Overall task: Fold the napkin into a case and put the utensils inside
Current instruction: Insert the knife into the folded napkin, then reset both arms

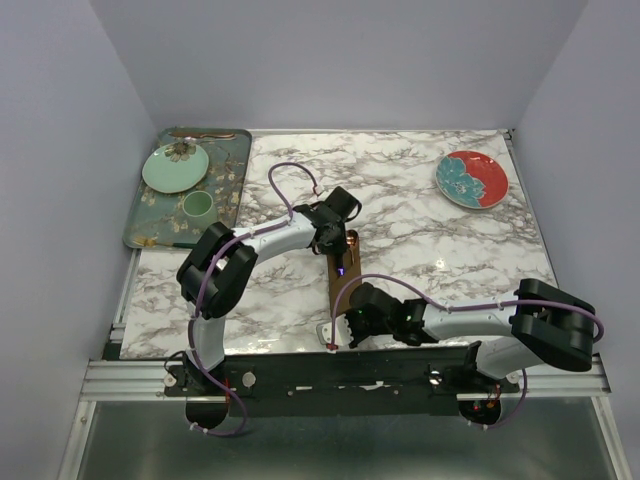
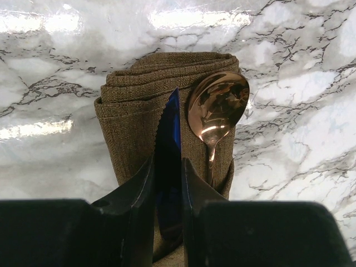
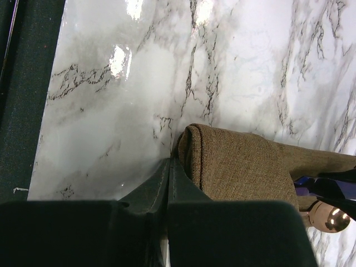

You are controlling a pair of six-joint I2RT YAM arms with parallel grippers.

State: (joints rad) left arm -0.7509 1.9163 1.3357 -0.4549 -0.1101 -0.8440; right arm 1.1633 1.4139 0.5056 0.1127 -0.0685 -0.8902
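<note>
Two sets of fingers are sitting at opposite ends of the narrow folded pouch of brown woven cloth point(image 1: 334, 300), which is lying lengthwise near the middle of the white marble-patterned bench point(image 1: 430, 240). Your left fingers point(image 2: 151, 175) are standing narrow, clamping the glossy blue knife point(image 2: 169, 128) by its edges. Its serrated blade is pointing up along the pouch, over the cloth. Just beside the knife, the polished copper spoon point(image 2: 217, 105) is resting on the pouch. Its round bowl is facing up at the far folded end and its thin stem is running back along the cloth's right side; you cannot tell whether the stem is slipping under a fold. Your right fingers point(image 3: 168, 169) are pressing together with no gap showing, their tips sitting right at the corner of the pouch's near end. Whether any cloth is caught between them is not clear. Well apart on the far left, the dark green floral tray point(image 1: 228, 172) is carrying a pale green round plate point(image 1: 175, 167) and a small green cup point(image 1: 198, 206). A red and teal plate point(image 1: 471, 180) is sitting at the far right.
</note>
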